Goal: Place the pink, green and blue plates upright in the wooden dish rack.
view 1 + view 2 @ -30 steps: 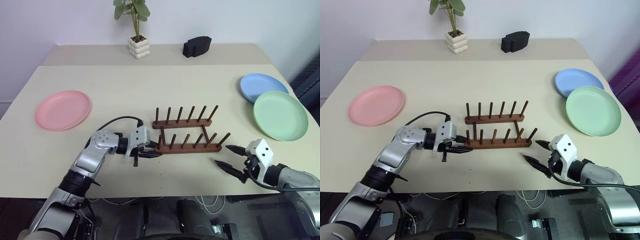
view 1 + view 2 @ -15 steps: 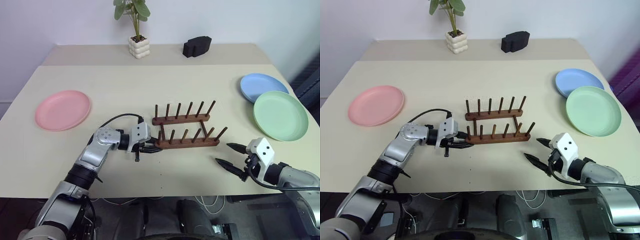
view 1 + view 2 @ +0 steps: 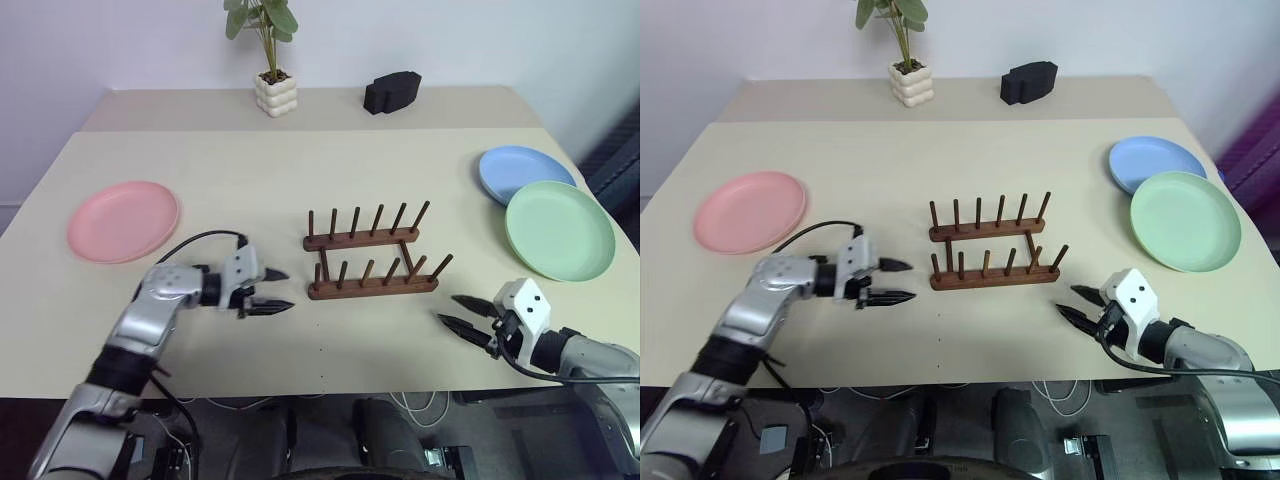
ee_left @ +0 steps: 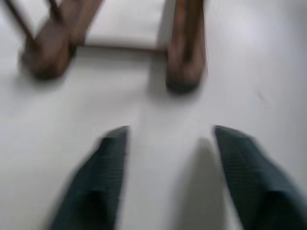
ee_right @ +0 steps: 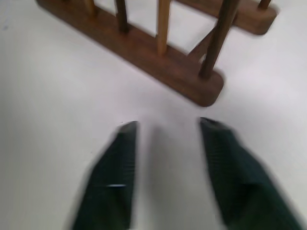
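rack (image 3: 370, 256): dark wood, 2 peg rows | 3 plates: round, matte | both grippers' jaws apart, empty

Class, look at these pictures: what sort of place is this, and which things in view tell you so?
Probably an indoor lab or office test setup, not a real kitchen: a plain beige table against a white wall, with a potted plant, a wooden dish rack and cables hanging under the table's front edge.

Pink plate (image 3: 123, 221), green plate (image 3: 559, 230), blue plate (image 3: 525, 174); dk brown rack (image 3: 368, 258); blk block (image 3: 392, 92).
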Available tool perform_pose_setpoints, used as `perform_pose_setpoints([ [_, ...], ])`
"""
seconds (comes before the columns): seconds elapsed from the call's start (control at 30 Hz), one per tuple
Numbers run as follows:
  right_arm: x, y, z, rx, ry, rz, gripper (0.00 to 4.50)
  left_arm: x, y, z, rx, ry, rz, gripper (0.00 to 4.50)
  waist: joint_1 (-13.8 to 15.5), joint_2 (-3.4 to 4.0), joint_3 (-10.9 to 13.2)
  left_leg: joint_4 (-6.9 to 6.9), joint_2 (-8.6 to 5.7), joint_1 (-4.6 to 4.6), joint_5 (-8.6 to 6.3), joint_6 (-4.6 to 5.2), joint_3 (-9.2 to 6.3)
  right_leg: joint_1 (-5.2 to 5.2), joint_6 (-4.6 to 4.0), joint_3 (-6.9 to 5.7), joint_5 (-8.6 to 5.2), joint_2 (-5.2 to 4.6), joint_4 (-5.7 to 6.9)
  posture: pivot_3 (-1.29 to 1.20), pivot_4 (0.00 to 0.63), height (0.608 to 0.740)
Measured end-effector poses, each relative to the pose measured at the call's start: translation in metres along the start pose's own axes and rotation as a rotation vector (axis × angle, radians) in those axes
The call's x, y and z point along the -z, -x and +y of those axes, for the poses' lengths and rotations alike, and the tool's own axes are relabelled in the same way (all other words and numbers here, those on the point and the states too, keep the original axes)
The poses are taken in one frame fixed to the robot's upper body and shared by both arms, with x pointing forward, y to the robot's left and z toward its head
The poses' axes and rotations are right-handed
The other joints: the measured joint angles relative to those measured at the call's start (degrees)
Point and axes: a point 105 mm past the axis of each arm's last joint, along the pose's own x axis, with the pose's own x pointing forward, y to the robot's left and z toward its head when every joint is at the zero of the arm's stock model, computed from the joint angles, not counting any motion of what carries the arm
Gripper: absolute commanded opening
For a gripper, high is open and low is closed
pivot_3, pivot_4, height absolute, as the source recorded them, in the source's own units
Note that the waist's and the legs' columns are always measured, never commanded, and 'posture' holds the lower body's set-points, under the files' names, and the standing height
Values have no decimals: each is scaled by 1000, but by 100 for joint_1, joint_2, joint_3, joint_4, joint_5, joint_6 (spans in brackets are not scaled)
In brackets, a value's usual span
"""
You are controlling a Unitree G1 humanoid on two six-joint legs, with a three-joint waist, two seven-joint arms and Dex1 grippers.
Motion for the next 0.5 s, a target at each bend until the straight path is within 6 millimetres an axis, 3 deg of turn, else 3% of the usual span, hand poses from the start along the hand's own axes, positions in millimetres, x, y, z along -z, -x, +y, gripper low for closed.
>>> perform_pose_setpoints([
  [0.03, 0, -1, 1, -7, 4, 1, 5, 0, 0, -5, 16, -1, 1, 642, 11, 0, 0, 1, 0, 1, 0, 0, 0, 5, -1, 0, 0, -3, -5, 0, 150, 740],
  [0.07, -1, -2, 2, -17, 12, 5, 0, 1, -1, -12, 34, 6, 0, 111, 23, 0, 0, 4, -1, 0, 0, 0, 0, 9, -2, 0, -1, -7, -9, 0, 150, 740],
  [0.3, -1, -23, 6, -46, 93, 49, 0, -13, -30, -32, 82, 0, -37, 44, 14, 0, 1, 5, 1, -3, 0, 0, 0, 5, -3, -1, -1, -7, -11, 0, 150, 740],
  [0.5, -3, -41, -6, 17, 171, 70, 0, -24, -57, -23, -15, -13, -63, 44, 18, 0, 1, 8, -4, -5, 0, 0, 1, 3, -1, -2, 1, 7, -8, 0, 150, 740],
])
